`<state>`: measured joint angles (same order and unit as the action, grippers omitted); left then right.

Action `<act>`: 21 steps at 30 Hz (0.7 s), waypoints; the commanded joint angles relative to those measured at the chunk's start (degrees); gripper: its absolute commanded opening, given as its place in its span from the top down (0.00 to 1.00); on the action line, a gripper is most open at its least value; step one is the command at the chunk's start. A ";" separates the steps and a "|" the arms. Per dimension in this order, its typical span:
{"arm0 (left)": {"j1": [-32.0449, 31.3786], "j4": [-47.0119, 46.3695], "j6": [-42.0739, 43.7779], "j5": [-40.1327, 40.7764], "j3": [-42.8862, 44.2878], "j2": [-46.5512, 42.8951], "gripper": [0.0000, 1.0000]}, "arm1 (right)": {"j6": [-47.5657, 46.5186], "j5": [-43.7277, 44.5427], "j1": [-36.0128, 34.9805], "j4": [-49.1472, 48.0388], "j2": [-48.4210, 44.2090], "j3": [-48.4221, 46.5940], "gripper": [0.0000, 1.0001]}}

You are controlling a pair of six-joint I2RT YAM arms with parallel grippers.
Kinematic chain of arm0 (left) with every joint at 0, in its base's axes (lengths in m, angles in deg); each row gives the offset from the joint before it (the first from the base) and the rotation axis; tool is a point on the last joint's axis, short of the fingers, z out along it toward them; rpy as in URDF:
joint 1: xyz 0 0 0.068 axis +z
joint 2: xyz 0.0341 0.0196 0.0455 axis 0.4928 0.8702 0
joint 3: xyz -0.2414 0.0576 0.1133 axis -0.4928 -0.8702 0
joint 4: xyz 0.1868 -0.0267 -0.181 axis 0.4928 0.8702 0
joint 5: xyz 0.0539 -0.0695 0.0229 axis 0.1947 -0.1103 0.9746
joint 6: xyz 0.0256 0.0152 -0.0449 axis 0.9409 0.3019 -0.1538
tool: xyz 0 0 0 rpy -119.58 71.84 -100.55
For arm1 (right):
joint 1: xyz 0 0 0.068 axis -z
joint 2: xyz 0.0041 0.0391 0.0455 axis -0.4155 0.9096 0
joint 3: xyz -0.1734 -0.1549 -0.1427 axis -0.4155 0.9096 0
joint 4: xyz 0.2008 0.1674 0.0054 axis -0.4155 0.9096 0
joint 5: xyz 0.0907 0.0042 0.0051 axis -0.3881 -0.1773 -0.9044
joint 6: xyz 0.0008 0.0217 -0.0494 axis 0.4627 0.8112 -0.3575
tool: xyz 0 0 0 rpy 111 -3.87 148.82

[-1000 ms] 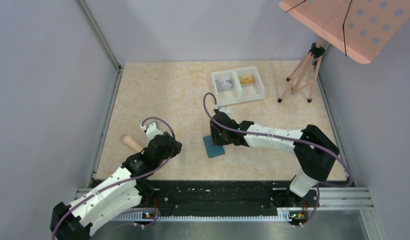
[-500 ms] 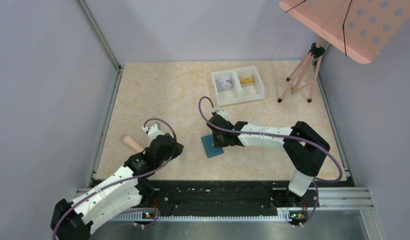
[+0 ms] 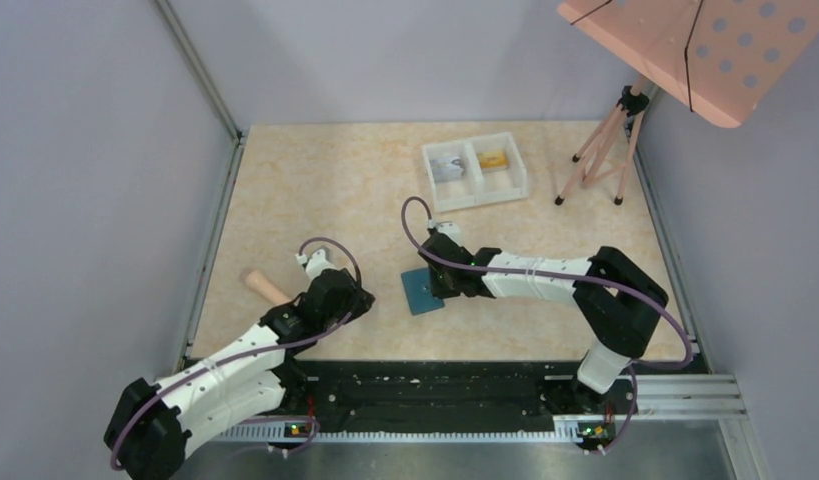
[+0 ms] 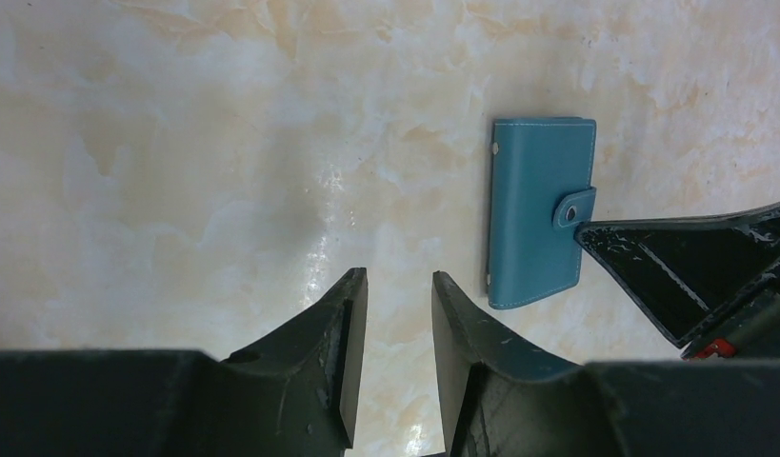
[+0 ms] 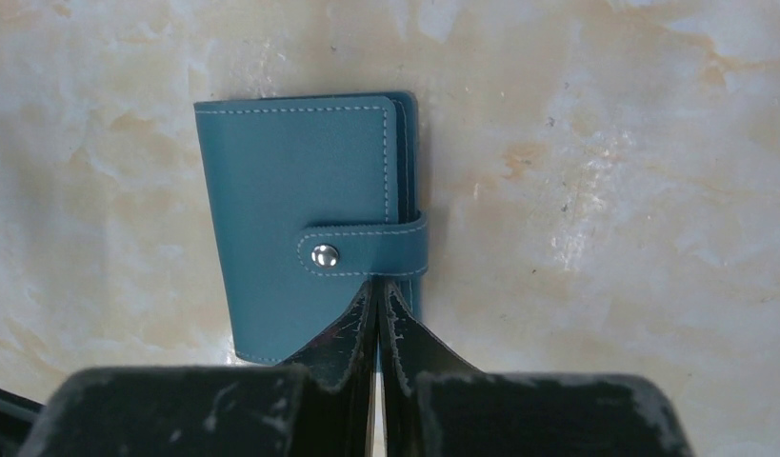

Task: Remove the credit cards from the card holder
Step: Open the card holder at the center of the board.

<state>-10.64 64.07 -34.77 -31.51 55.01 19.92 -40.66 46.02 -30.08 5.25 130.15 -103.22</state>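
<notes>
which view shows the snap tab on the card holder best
Right wrist: the snap tab sits close and centred on the card holder. Left wrist shows it small and far off; top external shows only a teal patch, no tab.

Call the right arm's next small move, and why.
Probably slide the shut right gripper under the snap tab and lift to pop it: the wallet lies closed on the table, tab fastened, fingertips at the tab's edge. The left gripper hovers beside it, slightly open.
</notes>
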 commanded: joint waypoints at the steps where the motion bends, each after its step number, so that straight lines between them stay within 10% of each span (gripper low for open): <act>1: 0.17 -6.10 -0.09 -3.07 0.03 3.62 0.63 | -0.43 -0.60 -0.77 -4.06 -5.13 2.99 1.00; 21: 0.08 -19.73 2.08 -14.80 5.39 23.69 0.63 | 0.30 -5.83 0.77 -15.68 -18.45 14.17 1.00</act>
<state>-10.64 50.06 -33.96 -44.10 57.52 40.88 -40.66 41.89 -29.93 -5.83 115.37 -90.70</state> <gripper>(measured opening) 0.372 0.003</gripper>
